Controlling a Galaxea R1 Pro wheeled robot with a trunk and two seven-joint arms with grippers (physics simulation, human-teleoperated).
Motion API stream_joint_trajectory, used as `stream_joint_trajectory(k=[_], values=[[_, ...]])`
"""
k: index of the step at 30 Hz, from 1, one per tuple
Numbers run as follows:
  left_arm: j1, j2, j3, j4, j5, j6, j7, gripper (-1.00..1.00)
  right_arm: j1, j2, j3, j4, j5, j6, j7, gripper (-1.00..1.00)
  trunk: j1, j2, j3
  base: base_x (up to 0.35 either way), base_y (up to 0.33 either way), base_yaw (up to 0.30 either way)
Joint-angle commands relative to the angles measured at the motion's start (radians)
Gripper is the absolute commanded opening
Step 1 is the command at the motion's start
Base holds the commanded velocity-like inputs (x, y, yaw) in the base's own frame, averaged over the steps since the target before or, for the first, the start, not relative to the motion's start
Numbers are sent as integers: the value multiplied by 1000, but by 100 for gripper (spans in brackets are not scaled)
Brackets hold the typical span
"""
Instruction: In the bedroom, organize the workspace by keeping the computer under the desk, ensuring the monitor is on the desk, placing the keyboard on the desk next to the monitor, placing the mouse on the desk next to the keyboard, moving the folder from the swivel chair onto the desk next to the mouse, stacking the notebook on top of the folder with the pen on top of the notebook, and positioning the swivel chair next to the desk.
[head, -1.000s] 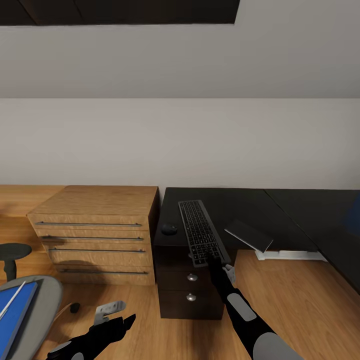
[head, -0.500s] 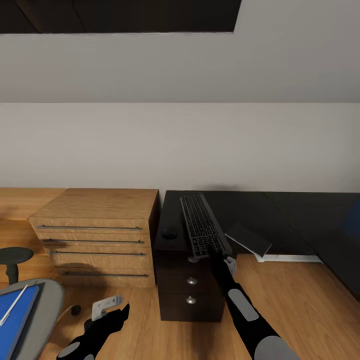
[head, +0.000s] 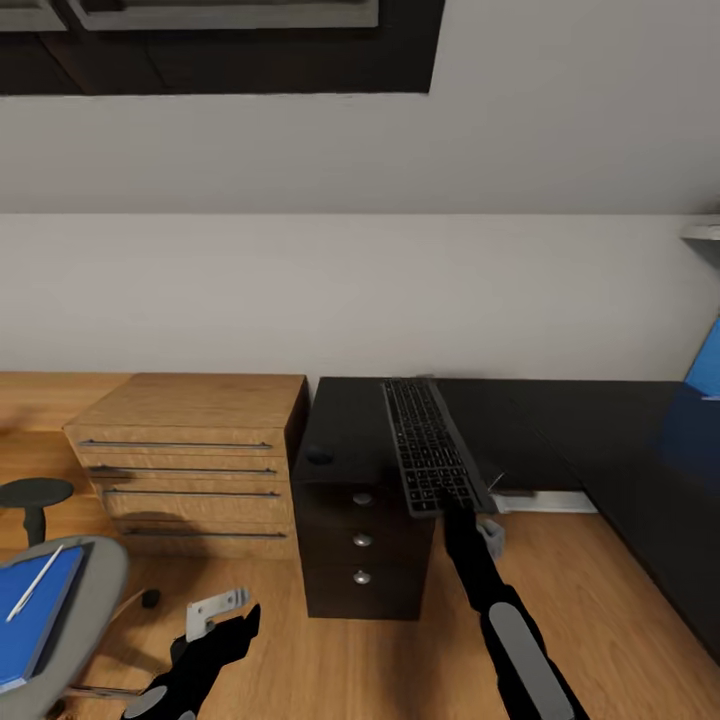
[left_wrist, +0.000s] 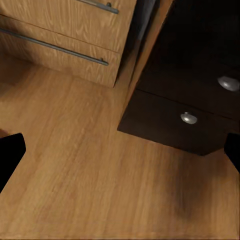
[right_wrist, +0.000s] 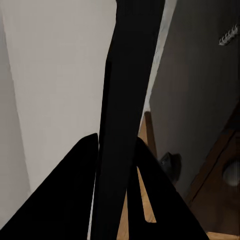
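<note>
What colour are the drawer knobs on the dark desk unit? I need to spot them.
Shiny silver round knobs on the black drawer unit, clearest in the head view.

Glossy black desk (head: 520, 425), wood-grain floor (head: 620, 590)

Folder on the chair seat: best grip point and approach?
Hedged: pinch the folder at its long edge facing the desk, left end effector coming low from that side. It lies flat, and the pen rests across its top.

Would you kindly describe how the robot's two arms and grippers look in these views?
Both arms are glossy black with light grey panels along the forearms. The left gripper has black fingers with a grey-white bracket beside them; the right gripper is slim and black with a small grey block beside the wrist.
</note>
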Motion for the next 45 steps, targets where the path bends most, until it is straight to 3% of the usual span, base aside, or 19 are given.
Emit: stream_joint_trajectory(k=[1,4,11,16,17,19,20,38,45], values=[[0,0,-16,7,10,3,9,100,8,-6,1,-21,-11,-1,3,-100,-4,7,2,-280,-242,0],[0,1,-64,27,10,3,11,100,15,-41,2,-41,-14,-1,-1,-100,-16,28,12,-280,-243,0],[0,2,-79,69,12,9,8,100,17,-63,4,-47,-18,-1,-17,-100,-43,77,34,-281,-243,0],[0,5,-78,275,12,-3,9,100,18,-62,3,-73,-19,-2,-112,-100,-62,112,49,-280,-243,0],[0,7,-75,528,9,-137,4,100,26,-62,3,-83,-20,-1,-145,-100,-66,119,53,-280,-243,0],[0,6,-77,610,7,-242,4,100,27,-62,3,-84,-20,0,-149,-100,-73,133,59,-280,-243,0],[0,10,-75,670,7,-346,3,100,28,-65,2,-82,-19,1,-152,-100,-77,140,62,-302,-171,0],[0,27,-67,668,9,-356,3,100,28,-65,2,-76,-20,1,-169,-100,-146,266,118,-338,-28,0],[0,29,-65,657,9,-405,4,100,28,-65,4,-73,-20,3,-170,-100,-173,315,140,-345,-108,0]])
